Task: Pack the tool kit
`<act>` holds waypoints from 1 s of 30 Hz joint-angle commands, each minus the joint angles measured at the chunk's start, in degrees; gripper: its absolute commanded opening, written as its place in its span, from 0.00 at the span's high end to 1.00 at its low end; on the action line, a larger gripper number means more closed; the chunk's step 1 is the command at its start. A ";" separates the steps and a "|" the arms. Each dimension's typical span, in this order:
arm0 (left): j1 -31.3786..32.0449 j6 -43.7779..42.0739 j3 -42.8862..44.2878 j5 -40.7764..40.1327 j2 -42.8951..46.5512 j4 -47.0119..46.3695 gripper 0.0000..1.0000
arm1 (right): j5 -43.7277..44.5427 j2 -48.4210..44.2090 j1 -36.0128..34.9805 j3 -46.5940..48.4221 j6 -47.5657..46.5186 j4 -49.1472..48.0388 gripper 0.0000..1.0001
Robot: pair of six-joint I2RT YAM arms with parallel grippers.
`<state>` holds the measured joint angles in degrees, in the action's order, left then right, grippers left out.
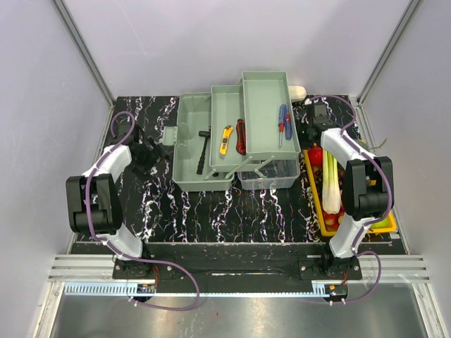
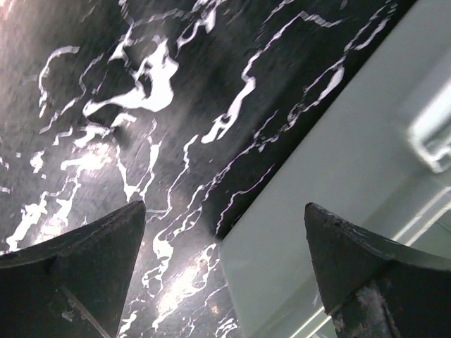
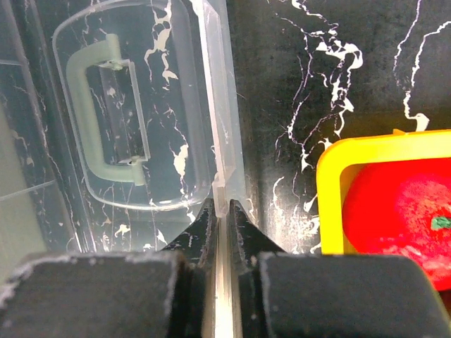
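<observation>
Top external view: the tool kit [image 1: 190, 123] is seen opened out at the middle of the tabletop [image 1: 211, 215], against its far edge, with its pale green trays spread. A black hammer [image 1: 204, 151], a yellow knife [image 1: 225, 139], a red tool [image 1: 241, 136] and two screwdrivers [image 1: 282, 124] are laid in the trays; any lettering is too small to be read. The left jaws are held wide apart and empty beside the kit's left wall. The right jaws are closed on the edge of the clear lid [image 3: 176, 105], near the yellow tray [image 3: 331, 183] at the right edge.
</observation>
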<state>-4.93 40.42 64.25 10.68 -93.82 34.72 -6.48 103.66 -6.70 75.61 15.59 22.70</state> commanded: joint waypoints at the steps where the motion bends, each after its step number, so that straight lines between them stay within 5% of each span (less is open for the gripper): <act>1: -0.34 5.27 -3.95 -1.37 3.56 -3.95 0.02 | 6.22 -4.60 -0.77 5.42 1.54 4.37 1.00; 11: 4.57 7.56 -5.89 1.80 0.75 -7.47 0.02 | 6.22 -6.36 -1.12 12.53 2.07 9.37 1.00; 30: 15.64 10.55 -9.14 -1.01 0.83 -11.60 0.03 | 24.31 -6.54 -9.12 24.40 0.14 19.92 1.00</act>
<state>5.45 50.83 56.18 6.76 -92.86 25.26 15.09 101.45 -13.45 94.65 11.31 44.58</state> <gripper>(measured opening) 0.976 0.098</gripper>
